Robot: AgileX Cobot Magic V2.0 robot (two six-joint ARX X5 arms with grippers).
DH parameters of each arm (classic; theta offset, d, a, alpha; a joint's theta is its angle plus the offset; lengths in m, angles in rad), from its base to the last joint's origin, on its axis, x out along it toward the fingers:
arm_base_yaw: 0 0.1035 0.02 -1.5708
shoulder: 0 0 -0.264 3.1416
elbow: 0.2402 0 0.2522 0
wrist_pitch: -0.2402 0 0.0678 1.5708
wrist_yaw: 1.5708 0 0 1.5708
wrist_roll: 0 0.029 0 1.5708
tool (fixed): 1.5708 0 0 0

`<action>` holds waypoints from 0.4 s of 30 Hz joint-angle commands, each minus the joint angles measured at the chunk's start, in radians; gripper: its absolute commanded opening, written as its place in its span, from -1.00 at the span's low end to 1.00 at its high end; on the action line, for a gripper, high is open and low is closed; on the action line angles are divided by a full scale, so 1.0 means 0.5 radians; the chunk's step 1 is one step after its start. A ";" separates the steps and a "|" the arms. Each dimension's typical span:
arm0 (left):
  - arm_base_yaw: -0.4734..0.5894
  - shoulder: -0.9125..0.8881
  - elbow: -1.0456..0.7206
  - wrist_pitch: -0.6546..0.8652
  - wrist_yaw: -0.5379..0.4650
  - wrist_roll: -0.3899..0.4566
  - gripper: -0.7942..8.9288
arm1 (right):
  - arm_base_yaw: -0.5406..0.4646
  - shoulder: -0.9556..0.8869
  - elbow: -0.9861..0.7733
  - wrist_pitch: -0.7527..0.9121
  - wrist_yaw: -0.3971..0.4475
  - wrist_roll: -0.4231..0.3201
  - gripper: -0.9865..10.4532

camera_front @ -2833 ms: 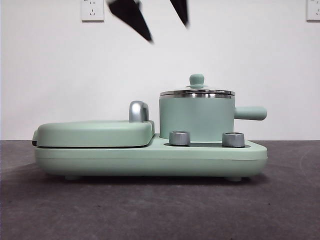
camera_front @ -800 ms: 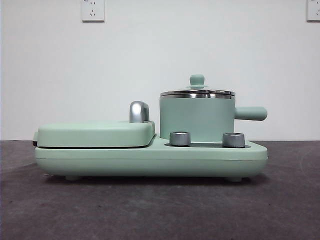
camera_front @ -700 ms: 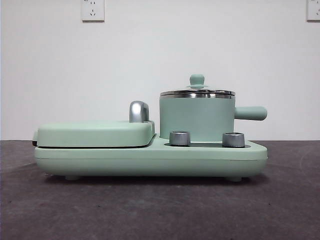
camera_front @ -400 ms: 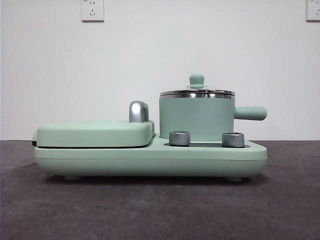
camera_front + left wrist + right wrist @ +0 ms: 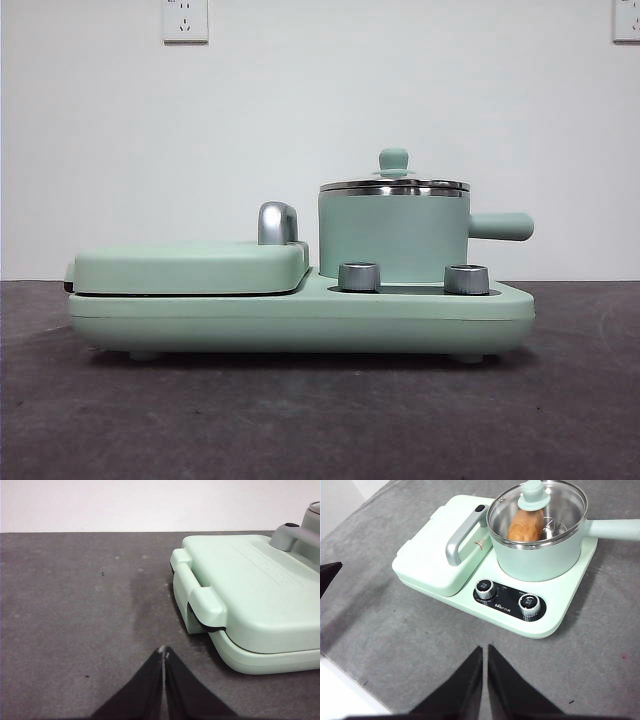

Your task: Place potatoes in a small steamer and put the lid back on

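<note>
Potato (image 5: 525, 525) inside small steamer (image 5: 540, 545), seen through glass lid (image 5: 537, 507) seated on the rim; steamer on mint cooker base (image 5: 560, 615). Left gripper (image 5: 163, 652) clenched empty over bare table (image 5: 75, 605) beside griddle cover (image 5: 250, 590); right gripper (image 5: 484, 650) clenched empty, near control knobs (image 5: 485, 588)

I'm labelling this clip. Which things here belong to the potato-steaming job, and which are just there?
Job: potato, inside the steamer; lid, on the steamer.

Just there: griddle cover, its chrome handle, two knobs, wall sockets.
</note>
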 commanded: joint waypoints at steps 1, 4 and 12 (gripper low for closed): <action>0.000 -0.004 -0.037 0.034 0.001 0.021 -0.83 | 0.010 0.005 0.024 0.021 -0.001 0.005 -0.80; 0.000 -0.004 -0.037 0.034 0.001 0.021 -0.83 | 0.010 0.005 0.024 0.021 -0.001 0.005 -0.80; 0.000 -0.004 -0.037 0.034 0.001 0.021 -0.83 | -0.201 -0.185 -0.177 0.240 0.196 -0.072 -0.80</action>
